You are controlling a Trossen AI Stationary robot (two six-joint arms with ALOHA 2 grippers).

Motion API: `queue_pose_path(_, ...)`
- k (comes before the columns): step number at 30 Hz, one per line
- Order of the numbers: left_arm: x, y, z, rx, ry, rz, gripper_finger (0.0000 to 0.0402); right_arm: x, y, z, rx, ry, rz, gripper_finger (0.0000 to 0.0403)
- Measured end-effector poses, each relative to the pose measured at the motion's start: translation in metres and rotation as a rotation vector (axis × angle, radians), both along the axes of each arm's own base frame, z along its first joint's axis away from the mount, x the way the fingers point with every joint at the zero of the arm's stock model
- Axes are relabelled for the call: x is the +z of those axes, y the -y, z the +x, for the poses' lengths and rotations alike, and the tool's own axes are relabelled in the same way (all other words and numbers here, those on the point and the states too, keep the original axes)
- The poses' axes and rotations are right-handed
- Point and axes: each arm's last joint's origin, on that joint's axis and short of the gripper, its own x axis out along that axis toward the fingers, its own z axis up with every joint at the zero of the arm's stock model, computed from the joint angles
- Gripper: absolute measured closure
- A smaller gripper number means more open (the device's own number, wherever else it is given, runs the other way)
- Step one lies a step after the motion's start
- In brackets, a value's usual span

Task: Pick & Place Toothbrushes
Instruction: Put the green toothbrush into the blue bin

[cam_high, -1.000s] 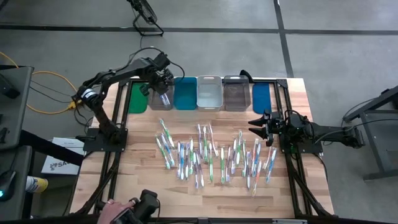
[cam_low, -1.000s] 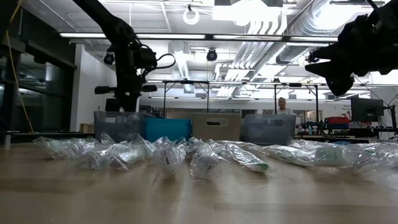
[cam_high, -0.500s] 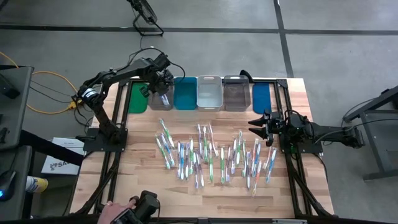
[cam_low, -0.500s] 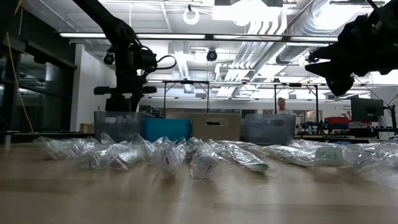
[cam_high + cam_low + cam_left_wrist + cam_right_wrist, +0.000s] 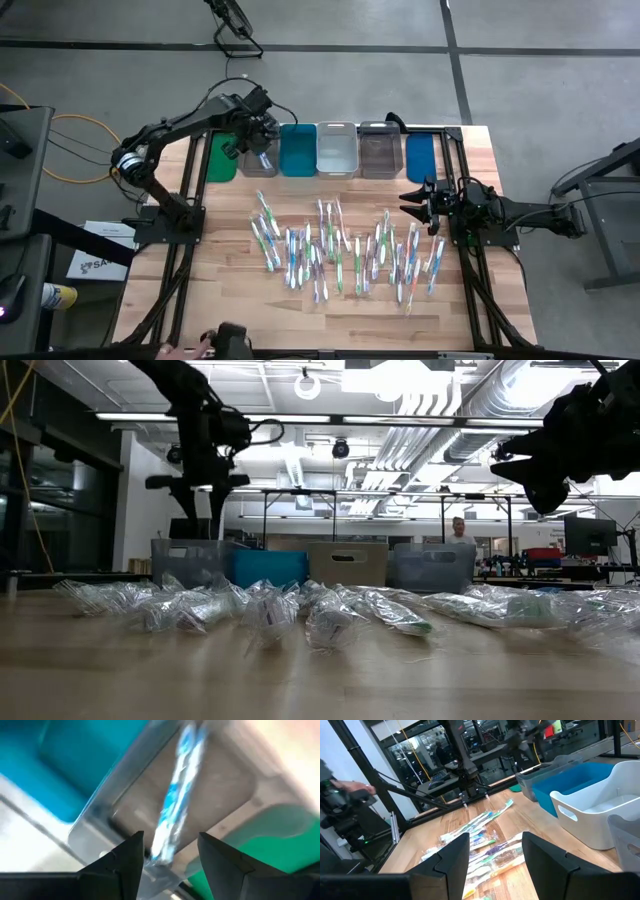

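My left end effector (image 5: pixel 167 852) hangs spread above the clear bin (image 5: pixel 259 157). A blue toothbrush (image 5: pixel 176 795) lies in the bin below it, untouched.

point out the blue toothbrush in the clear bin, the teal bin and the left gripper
blue toothbrush (image 5: pixel 175 800): left wrist view, middle of its wrapped handle
teal bin (image 5: pixel 298 152): high view, its inside floor
left gripper (image 5: pixel 256 138): high view, midway between its fingertips

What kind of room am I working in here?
Most likely a robotics lab or workshop hall. The low view shows exposed ceiling ducts and strip lights above rows of benches, and a person far behind the bins. From above, the wooden table stands on a bare concrete floor.
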Motion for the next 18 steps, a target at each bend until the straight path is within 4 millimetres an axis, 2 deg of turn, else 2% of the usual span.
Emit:
queue_pose_path(4, 0.008, 0.033, 0.004, -0.035, -0.032, -0.082, 0.0220, 0.000, 0.000, 0.000, 0.000, 0.000, 0.000, 0.0227)
queue_pose_path(11, 0.007, 0.085, 0.022, -0.032, -0.081, -0.235, 0.0220, 0.000, 0.000, 0.000, 0.000, 0.000, 0.000, 0.0227)
queue_pose_path(18, -0.014, 0.139, 0.038, -0.106, -0.117, -0.292, 0.0220, 0.000, 0.000, 0.000, 0.000, 0.000, 0.000, 0.0227)
